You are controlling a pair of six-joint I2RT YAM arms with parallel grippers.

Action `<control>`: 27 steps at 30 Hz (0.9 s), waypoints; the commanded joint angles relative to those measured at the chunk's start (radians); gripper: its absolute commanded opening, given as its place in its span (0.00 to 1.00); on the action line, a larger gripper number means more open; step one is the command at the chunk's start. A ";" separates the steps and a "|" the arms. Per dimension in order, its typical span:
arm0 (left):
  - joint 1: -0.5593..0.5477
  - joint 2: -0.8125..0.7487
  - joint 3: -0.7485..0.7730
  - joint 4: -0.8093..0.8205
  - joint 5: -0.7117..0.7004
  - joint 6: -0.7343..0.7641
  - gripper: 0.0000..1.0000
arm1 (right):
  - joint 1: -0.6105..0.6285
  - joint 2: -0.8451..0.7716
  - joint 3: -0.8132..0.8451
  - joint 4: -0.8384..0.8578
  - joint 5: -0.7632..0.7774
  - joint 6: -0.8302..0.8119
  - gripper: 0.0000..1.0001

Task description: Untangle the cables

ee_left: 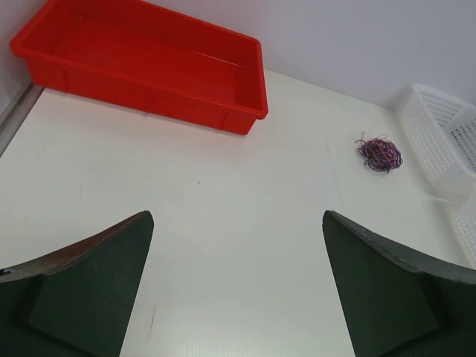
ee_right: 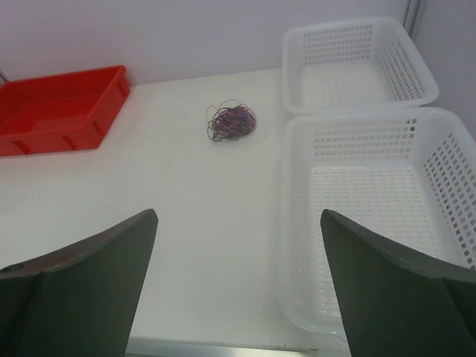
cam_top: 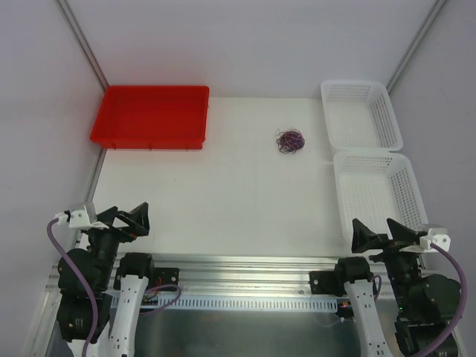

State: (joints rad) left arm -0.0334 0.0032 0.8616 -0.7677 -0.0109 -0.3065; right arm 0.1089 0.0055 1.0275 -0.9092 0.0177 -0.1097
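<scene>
Top view, near edge: both arm bases are mounted on an aluminium rail (cam_top: 238, 264) at 6 o'clock of the white table (cam_top: 223, 201).

The left gripper (cam_top: 125, 217) is seen at about 8 o'clock, high over the near left corner. Its two dark fingers (ee_left: 89, 282) are spread wide apart. In the left wrist view only bare table surface is seen between them.

The right gripper (cam_top: 383, 232) is seen at about 4 o'clock, over the near right corner. Its jaws are likewise parted wide, and in the right wrist view the table and a basket edge are seen through the gap. Neither gripper is in contact with any object.

Further out on the right, the near basket (cam_top: 379, 190), white perforated plastic, is placed at about 3 o'clock along the right edge. The far basket (cam_top: 361, 111), of the same type, is set just behind it at about 2 o'clock. The two rims are close together or touching; which cannot be told.

The cables (cam_top: 290, 140) are found at about 1 o'clock, lying on the table as one small round bunch. Purple strands are dominant, with dark and reddish strands mixed in. A few thin loops stand out from the bunch. It lies near the left wall of the far basket but apart from it, and well apart from both grippers.

The red tray (cam_top: 152, 143) is placed at about 11 o'clock in the far left corner, well apart from the bunch.
</scene>
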 commanded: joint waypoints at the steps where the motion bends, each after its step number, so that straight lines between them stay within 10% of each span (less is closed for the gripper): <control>1: -0.005 -0.166 0.005 0.011 -0.034 -0.034 0.99 | -0.008 -0.113 -0.010 0.044 -0.009 -0.012 0.97; 16: -0.005 0.090 -0.127 0.016 -0.047 -0.275 0.99 | -0.009 0.292 -0.011 0.033 -0.110 0.082 0.97; 27: -0.005 0.495 -0.093 0.063 0.106 -0.175 0.99 | -0.008 0.756 0.029 0.242 -0.239 0.087 0.97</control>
State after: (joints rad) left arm -0.0334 0.4568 0.7425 -0.7570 0.0273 -0.5301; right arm 0.1062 0.6285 1.0092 -0.7807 -0.1772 -0.0532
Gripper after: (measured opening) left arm 0.992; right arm 0.969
